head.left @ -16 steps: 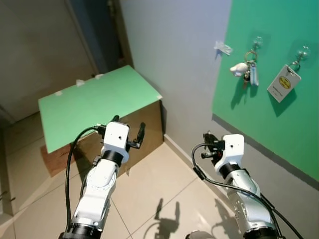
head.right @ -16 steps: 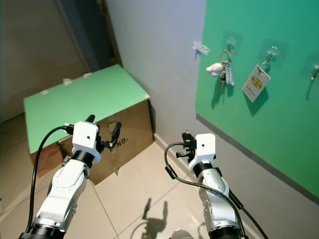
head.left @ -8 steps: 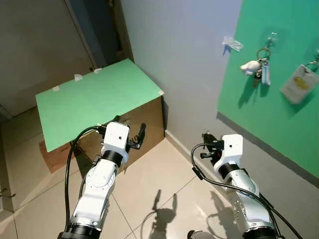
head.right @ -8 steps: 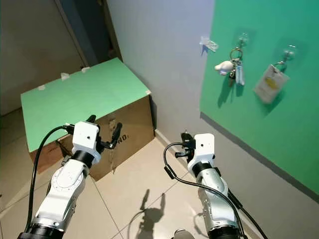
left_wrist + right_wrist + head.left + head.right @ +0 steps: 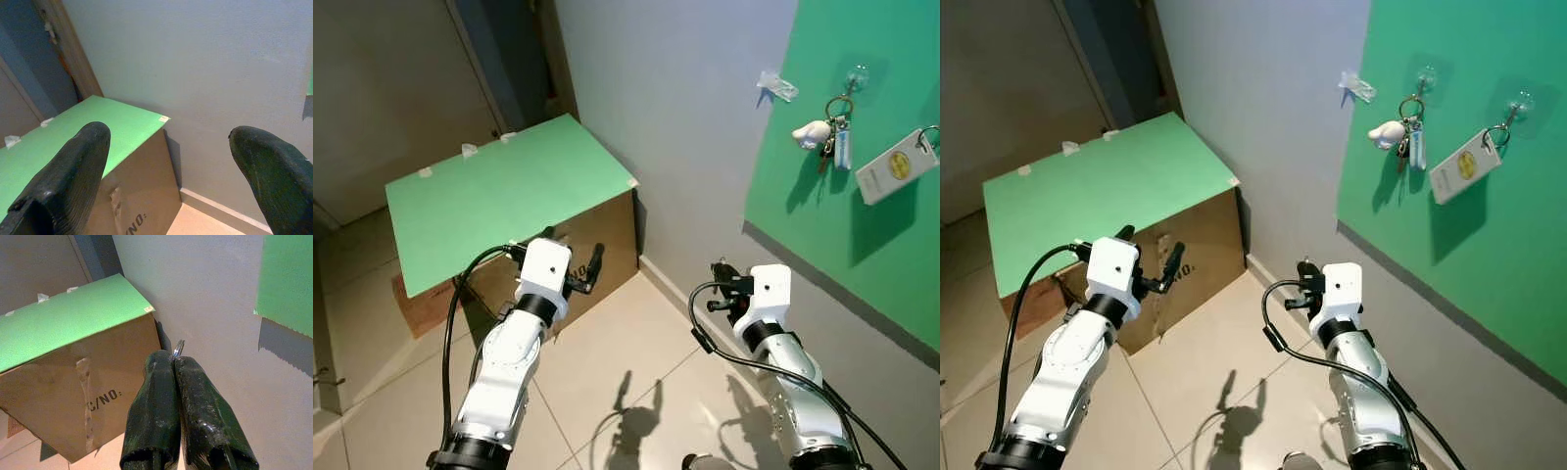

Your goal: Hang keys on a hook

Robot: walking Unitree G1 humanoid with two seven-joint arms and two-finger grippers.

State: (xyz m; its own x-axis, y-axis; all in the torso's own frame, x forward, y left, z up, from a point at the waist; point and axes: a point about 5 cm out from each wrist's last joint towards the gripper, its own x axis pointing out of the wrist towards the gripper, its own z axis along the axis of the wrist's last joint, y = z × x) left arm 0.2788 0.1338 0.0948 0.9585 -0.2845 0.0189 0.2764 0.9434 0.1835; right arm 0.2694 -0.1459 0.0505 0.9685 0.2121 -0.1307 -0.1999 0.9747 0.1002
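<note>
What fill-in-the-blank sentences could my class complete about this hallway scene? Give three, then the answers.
1. The right tool is shut on a metal key ____ that peeks out past its fingertips.
2. The left tool has its fingers ____, with nothing between them.
3. The keys with a white charm hang on a hook stuck to the ____ panel.

Missing words: ring; open; green

Green-topped cardboard box (image 5: 509, 211) against grey wall (image 5: 675, 108)
</note>
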